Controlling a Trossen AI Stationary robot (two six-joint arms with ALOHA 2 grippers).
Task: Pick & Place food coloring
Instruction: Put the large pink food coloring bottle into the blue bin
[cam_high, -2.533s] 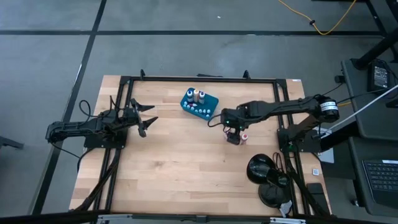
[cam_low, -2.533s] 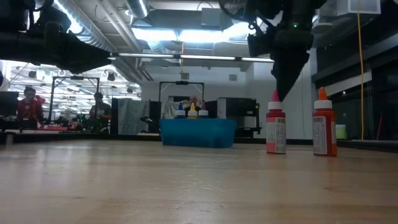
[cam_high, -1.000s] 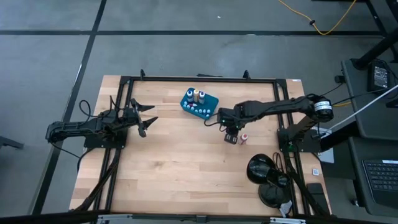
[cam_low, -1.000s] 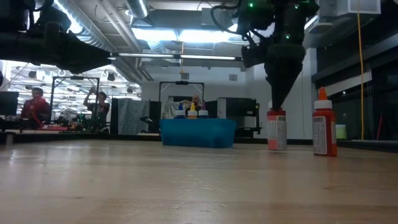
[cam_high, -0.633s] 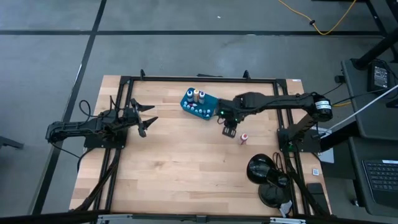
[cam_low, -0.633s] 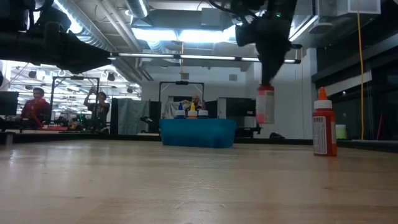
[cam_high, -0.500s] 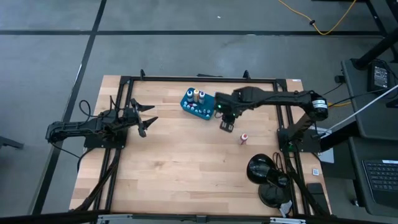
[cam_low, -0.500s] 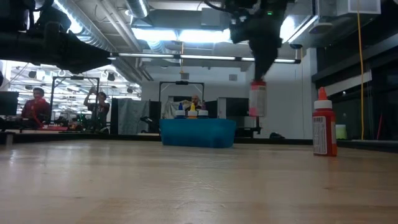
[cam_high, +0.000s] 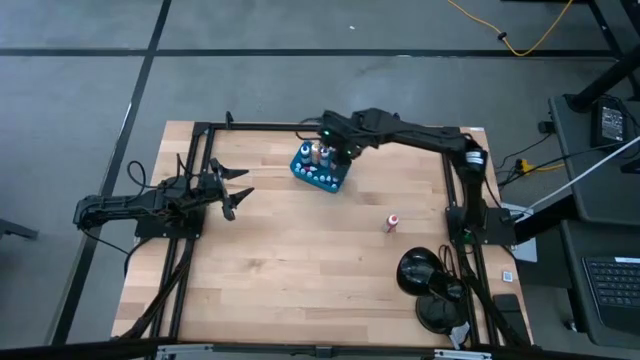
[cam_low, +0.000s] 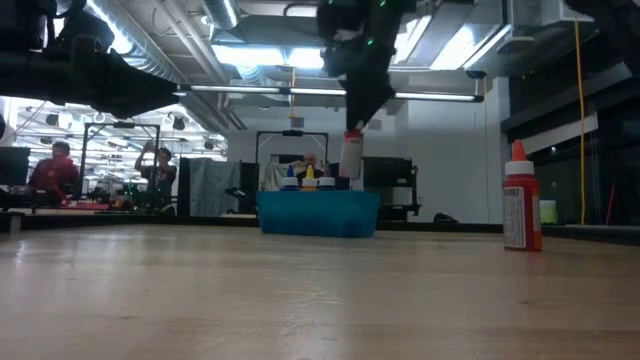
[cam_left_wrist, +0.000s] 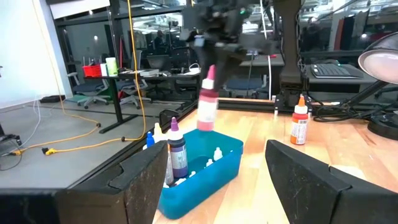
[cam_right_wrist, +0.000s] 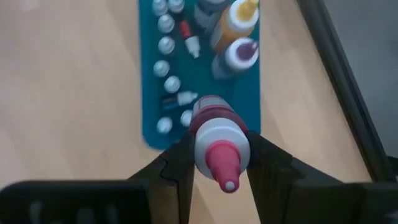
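Observation:
A small food coloring bottle (cam_low: 351, 156) with a pink tip hangs over the teal tray (cam_high: 337, 181) at the table's far middle, with my right gripper (cam_high: 337, 151) shut on it. Inside the tray stand a purple bottle (cam_left_wrist: 177, 151), an orange one (cam_right_wrist: 237, 20) and several tiny white-capped vials (cam_right_wrist: 166, 64). An orange-tipped bottle (cam_high: 393, 222) stands upright on the table at the right. At the table's left my left gripper (cam_high: 238, 188) stands open, its fingers level and touching nothing. My right gripper pinches the bottle's top end, at the white collar (cam_right_wrist: 203, 147) under the pink tip, between its two fingers (cam_right_wrist: 179, 167). The fingers come from above, pointing steeply down. The bottle hangs upright below them, its base (cam_left_wrist: 205, 126) clear of the tray.
A black lamp (cam_high: 420, 271) sits at the table's near right corner. Black frame rails (cam_high: 320, 126) run along the far edge and both sides. Bare wood lies across the middle and near part of the table. People (cam_low: 52, 172) show in the room behind.
My right gripper, shut on the pink-tipped bottle, has lifted it off the table from beside the orange-tipped bottle. It has carried it up, toward the far edge and to the left, until it hangs over the tray. The orange-tipped bottle has stayed where it was.

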